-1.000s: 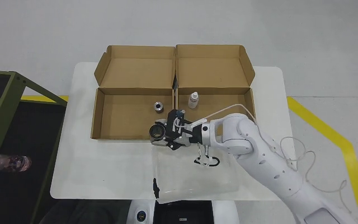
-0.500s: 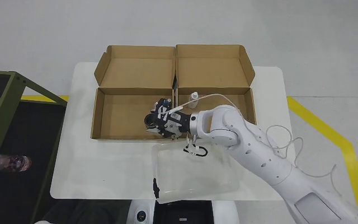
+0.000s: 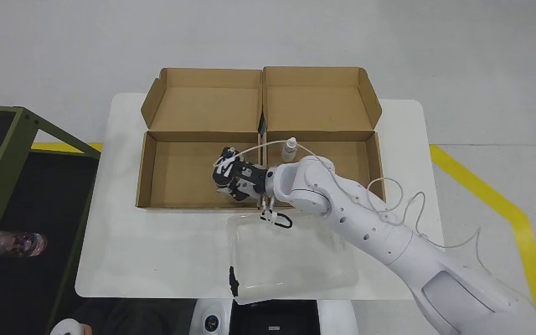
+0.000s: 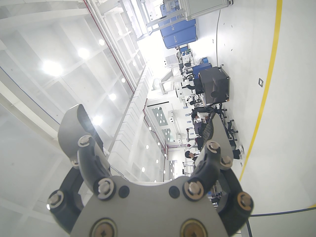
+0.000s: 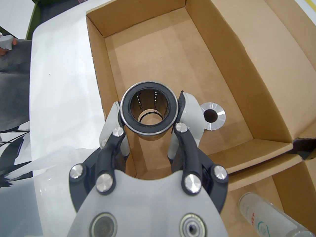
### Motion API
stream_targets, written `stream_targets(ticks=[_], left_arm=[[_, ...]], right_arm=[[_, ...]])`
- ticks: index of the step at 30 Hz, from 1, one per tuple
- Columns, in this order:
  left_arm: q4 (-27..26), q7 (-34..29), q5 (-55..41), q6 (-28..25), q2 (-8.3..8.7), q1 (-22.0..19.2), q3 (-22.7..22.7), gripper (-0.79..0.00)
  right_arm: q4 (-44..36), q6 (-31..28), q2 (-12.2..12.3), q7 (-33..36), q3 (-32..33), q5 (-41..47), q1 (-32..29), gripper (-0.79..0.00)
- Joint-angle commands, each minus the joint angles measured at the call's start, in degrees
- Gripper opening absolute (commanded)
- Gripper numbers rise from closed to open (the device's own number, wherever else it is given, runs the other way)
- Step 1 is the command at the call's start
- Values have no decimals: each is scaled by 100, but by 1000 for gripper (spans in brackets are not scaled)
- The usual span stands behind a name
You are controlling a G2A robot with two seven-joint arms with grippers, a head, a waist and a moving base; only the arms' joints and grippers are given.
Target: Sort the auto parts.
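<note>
Two open brown cardboard boxes, the left box [image 3: 180, 172] and the right box [image 3: 343, 163], stand side by side on one white table [image 3: 126, 209]. One steel linear bearing [image 5: 149, 128], a hollow cylinder with a black end ring and ball rows inside, is clamped by the right gripper [image 5: 150, 110] over the left box floor, near one silver flanged bushing [image 5: 212, 122]. Its lower end is hidden. One white bottle [image 3: 289, 149] stands in the right box. One clear plastic bag [image 3: 285, 260] lies nearby. The left gripper [image 4: 144, 122] is spread and empty.

You had bare floor across most of the left box [image 5: 160, 57], open from above. A silver flanged bushing [image 5: 212, 116] stood just beside your right end effector [image 5: 149, 110] and its gripped bearing [image 5: 149, 85]. The box's front wall [image 5: 96, 57] rose between them and the worktop [image 5: 61, 75].
</note>
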Motion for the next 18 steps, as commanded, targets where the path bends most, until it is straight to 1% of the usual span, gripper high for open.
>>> stream_targets(ticks=[1,5,11,13,14,17,18], left_arm=[[0,0,0,0,0,0,0,0],[0,0,0,0,0,0,0,0],[0,0,0,0,0,0,0,0],[0,0,0,0,0,0,0,0],[0,0,0,0,0,0,0,0],[0,0,0,0,0,0,0,0],[0,0,0,0,0,0,0,0]], right_arm=[[135,65,-71,30,-75,-56,58,-785],[346,131,-197,69,-184,-133,129,-785],[606,173,-323,170,-256,-305,181,-785],[689,164,-350,178,-254,-335,170,-711],[726,149,-362,192,-255,-349,162,-646],[792,116,-394,206,-242,-380,134,-640],[799,111,-404,213,-237,-392,125,-610]])
